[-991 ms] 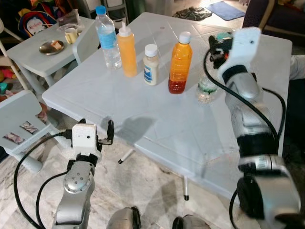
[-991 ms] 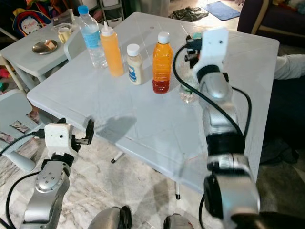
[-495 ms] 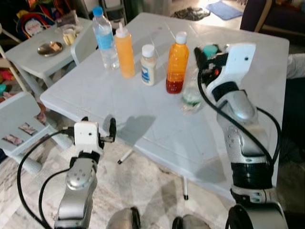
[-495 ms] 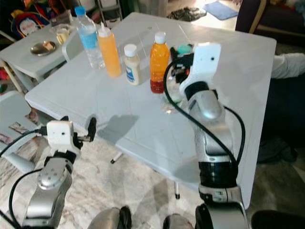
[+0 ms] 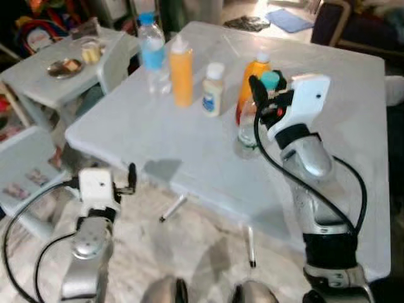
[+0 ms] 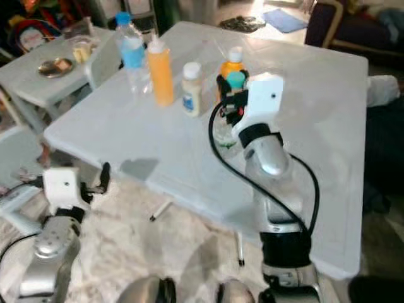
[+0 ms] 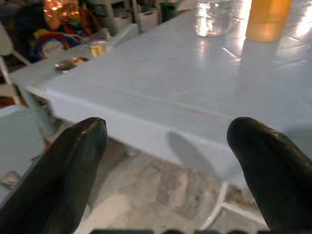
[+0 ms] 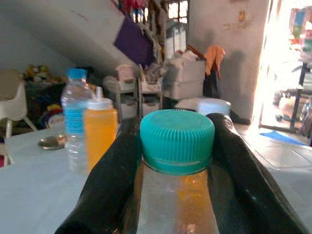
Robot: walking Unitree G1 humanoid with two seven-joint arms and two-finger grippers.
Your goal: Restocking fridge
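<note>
My right hand (image 5: 262,95) is closed around the neck of the clear bottle with the teal cap (image 8: 177,140), one finger (image 8: 105,190) on either side just under the cap. The bottle sits near the middle of the white bench (image 5: 189,136), just in front of the orange juice bottle (image 6: 232,62); I cannot tell whether it has left the surface. My left hand (image 7: 168,161) hangs low off the near left edge, fingers spread wide, holding nothing. To the far left the water bottle (image 5: 153,53), orange squeeze bottle (image 5: 183,71) and small white bottle (image 5: 213,89) stand untouched. I judge restocking barely begun: one bottle gripped, four waiting, the fridge yet to reach.
</note>
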